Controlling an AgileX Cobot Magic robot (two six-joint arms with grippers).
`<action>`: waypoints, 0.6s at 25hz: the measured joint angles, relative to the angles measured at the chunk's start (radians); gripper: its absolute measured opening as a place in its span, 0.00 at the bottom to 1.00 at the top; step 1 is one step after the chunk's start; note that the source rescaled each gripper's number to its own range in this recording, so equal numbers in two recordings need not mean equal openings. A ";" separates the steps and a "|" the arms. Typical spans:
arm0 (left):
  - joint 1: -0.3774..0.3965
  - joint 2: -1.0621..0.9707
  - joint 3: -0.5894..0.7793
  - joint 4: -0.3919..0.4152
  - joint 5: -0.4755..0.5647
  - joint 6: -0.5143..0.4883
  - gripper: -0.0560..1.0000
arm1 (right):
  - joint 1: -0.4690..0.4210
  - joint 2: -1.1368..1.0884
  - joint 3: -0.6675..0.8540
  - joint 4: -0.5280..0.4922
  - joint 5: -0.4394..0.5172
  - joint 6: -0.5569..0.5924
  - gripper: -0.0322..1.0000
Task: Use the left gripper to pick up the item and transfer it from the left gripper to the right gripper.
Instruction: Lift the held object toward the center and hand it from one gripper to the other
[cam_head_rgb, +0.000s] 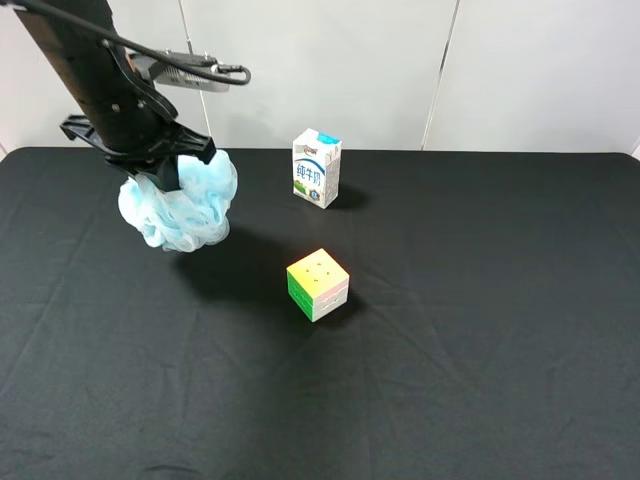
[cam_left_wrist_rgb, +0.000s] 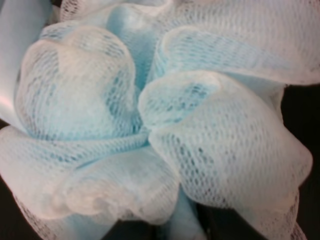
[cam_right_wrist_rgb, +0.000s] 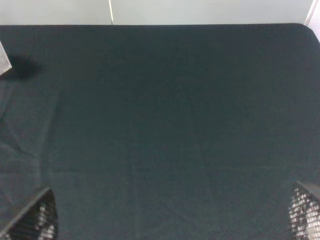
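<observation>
The item (cam_head_rgb: 185, 205), a fluffy pale-blue mesh pouf, hangs above the black table at the far left, casting a shadow on the cloth below it. My left gripper (cam_head_rgb: 168, 165) is shut on its top, the black jaws sunk into the ruffles. In the left wrist view the item (cam_left_wrist_rgb: 160, 125) fills most of the picture and hides all but the tips of the jaws. My right gripper (cam_right_wrist_rgb: 172, 220) is open: only its two fingertips (cam_right_wrist_rgb: 37, 217) show at the lower corners of the right wrist view, wide apart over bare black cloth. The right arm is out of the exterior high view.
A small white milk carton (cam_head_rgb: 317, 167) stands upright at the back centre. A pastel puzzle cube (cam_head_rgb: 318, 284) sits in the middle of the black table (cam_head_rgb: 480, 330). A white wall runs behind the table's far edge.
</observation>
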 joint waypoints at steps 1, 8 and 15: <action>0.000 -0.009 0.000 0.000 0.006 0.000 0.09 | 0.000 0.000 0.000 0.000 0.000 0.000 1.00; 0.000 -0.066 -0.010 -0.003 0.051 0.006 0.09 | 0.000 0.000 0.000 0.000 0.000 0.000 1.00; 0.000 -0.099 -0.012 -0.127 0.071 0.082 0.07 | 0.000 0.000 0.000 0.000 0.000 0.000 1.00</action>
